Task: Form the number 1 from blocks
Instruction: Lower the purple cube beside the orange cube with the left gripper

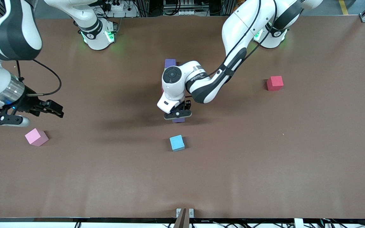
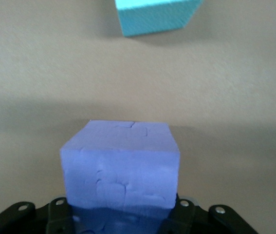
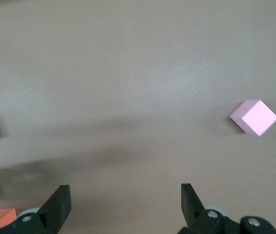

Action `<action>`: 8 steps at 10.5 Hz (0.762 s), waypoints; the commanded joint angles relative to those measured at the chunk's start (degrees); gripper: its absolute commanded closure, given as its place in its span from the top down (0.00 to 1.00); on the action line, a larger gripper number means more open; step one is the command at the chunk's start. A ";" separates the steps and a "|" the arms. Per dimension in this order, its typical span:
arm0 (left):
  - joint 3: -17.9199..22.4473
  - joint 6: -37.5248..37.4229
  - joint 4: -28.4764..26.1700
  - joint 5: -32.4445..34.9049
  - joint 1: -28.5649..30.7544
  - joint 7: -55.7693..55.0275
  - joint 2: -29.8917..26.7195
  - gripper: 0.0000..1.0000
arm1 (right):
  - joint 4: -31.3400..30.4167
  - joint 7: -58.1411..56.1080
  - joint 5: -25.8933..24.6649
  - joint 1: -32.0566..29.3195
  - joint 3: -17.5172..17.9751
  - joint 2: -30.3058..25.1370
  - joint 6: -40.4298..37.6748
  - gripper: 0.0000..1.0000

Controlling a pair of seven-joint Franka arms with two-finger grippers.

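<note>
My left gripper (image 1: 178, 117) is shut on a purple block (image 2: 120, 165) low over the middle of the table; I cannot tell whether the block touches the table. A light blue block (image 1: 177, 142) lies just nearer the front camera. A second purple block (image 1: 170, 62) shows partly past the left arm's wrist, toward the bases. The red block (image 1: 274, 83) sits toward the left arm's end. The pink block (image 1: 36, 136) sits toward the right arm's end. My right gripper (image 1: 57, 110) hangs open and empty above the table beside the pink block. An orange block (image 3: 1, 216) shows in the right wrist view.
The brown table (image 1: 265, 164) reaches to its front edge, where a small bracket (image 1: 184, 213) stands at the middle. The left arm's forearm (image 1: 220, 79) stretches low across the table from its base.
</note>
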 commanded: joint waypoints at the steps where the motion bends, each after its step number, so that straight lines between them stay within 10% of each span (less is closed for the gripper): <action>1: 0.60 -1.48 2.01 -0.73 -1.35 -0.47 0.91 0.00 | 1.15 -0.36 -0.93 -2.97 1.44 -1.36 -3.58 1.00; 8: 0.33 -1.48 1.92 -2.57 -2.76 -1.09 0.73 0.00 | 2.03 -0.19 -0.23 -4.29 1.44 -1.63 -5.70 1.00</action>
